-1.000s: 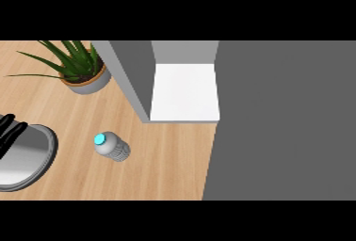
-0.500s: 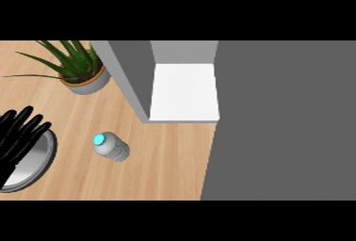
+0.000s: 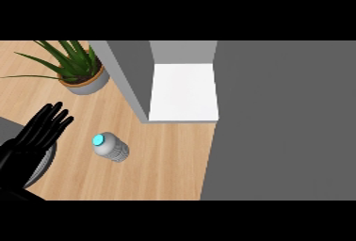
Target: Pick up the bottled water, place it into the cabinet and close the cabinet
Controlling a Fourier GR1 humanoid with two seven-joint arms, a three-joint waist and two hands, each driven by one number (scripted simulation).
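Our fingers (image 3: 50, 117) on the left hand (image 3: 31, 141) were straight and spread, holding nothing, at the left edge of the view; our right hand did not show at all. Taking the scene from its biggest piece down: the grey cabinet (image 3: 278, 117) filled the right side, its open compartment showing a white shelf floor (image 3: 184, 92) between grey walls, which we judged was left open so the bottle could go straight in. The wooden worktop (image 3: 160, 160) ran beneath it to the left. A round grey plate or pan (image 3: 47, 162) sat partly under our left forearm, too hidden to tell which. A potted plant (image 3: 80, 70) stood at the back left, well clear of the path to the shelf. Smallest was the bottled water (image 3: 111, 147), standing on the worktop just right of our fingers and not touching them, in front of the cabinet opening. Its long axis was upright, cyan cap (image 3: 99, 140) toward the camera, so we looked nearly down onto it. We judged the grasp not yet made.
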